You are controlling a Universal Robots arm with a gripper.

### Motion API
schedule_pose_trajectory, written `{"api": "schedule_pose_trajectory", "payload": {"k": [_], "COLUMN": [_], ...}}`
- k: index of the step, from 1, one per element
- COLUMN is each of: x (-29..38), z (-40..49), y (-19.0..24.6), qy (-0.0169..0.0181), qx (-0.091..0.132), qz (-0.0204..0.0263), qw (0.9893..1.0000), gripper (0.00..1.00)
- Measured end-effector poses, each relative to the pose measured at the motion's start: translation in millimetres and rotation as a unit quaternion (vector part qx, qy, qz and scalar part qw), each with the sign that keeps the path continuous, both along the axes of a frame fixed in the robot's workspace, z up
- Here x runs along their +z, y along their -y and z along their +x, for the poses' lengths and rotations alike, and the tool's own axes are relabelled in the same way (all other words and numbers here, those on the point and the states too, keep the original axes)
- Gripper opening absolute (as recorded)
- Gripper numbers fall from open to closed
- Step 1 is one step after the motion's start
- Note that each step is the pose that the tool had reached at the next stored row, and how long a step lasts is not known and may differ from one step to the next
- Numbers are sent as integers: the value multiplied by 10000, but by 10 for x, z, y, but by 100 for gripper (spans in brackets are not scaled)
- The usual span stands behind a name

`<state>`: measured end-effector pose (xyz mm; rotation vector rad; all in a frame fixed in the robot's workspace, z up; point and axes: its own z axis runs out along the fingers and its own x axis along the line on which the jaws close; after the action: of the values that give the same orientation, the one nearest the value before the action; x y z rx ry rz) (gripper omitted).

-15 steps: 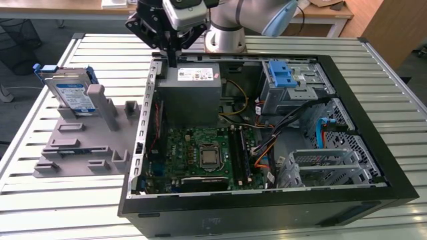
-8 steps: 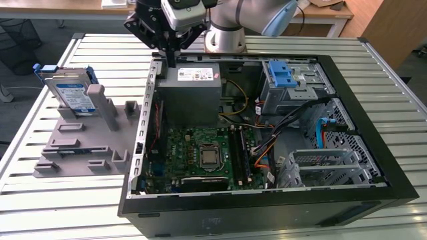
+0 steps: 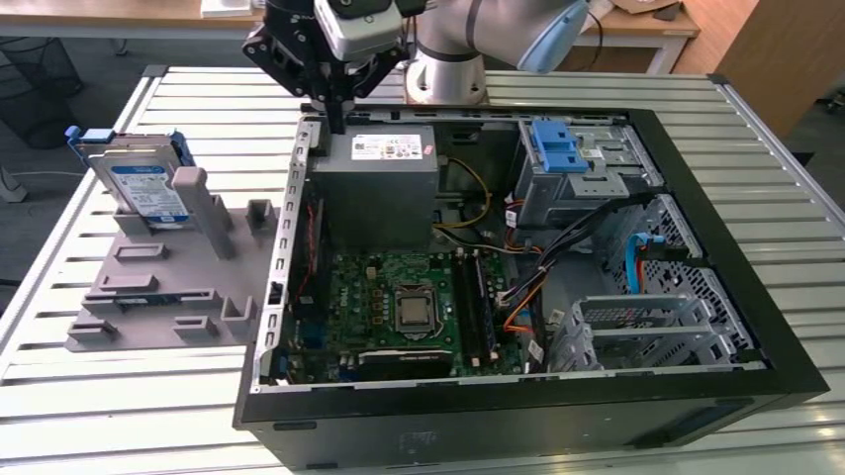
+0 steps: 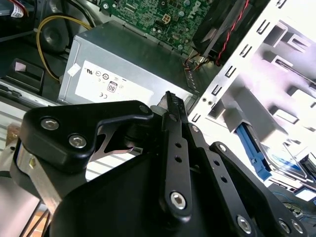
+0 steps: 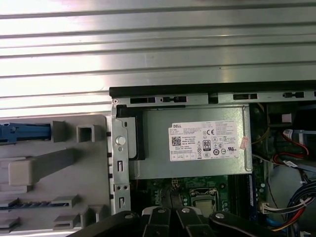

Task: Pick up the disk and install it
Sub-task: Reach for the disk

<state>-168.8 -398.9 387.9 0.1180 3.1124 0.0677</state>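
Disk (image 3: pixel 142 183) on edge in grey fixture (image 3: pixel 158 287), well apart from tool (image 3: pixel 335 123), off toward exterior view's left; long axis near upright, blue-and-white label outward, print too small. Lower corner hidden behind fixture post. Tool clenched, empty, over power-supply box (image 3: pixel 383 183), white sticker up.

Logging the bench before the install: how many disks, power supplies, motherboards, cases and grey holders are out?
disk: 1
power supply: 1
motherboard: 1
case: 1
grey holder: 1
Total: 5
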Motion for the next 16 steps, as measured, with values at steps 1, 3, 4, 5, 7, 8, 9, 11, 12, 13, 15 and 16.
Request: {"api": "schedule_pose_trajectory", "payload": {"k": [1,3,4,5,7,8,9,11,12,13,15,16], "x": [0,0,-4,-14,-15,-16,-17,-17,-17,-18,-19,-20], "z": [-3,-6,-22,-49,-51,-53,-55,-59,-60,-62,-65,-67], "y": [0,0,0,0,0,0,0,0,0,0,0,0], "qy": [0,0,0,0,0,0,0,0,0,0,0,0], "qx": [0,1,0,0,0,0,0,0,0,0,0,0], "qz": [0,-1,0,0,0,0,0,0,0,0,0,0], "qw": [10000,10000,10000,10000,10000,10000,10000,10000,10000,10000,10000,10000], "gripper": [11,11,11,11,11,11,11,11,11,11,11,11]}}
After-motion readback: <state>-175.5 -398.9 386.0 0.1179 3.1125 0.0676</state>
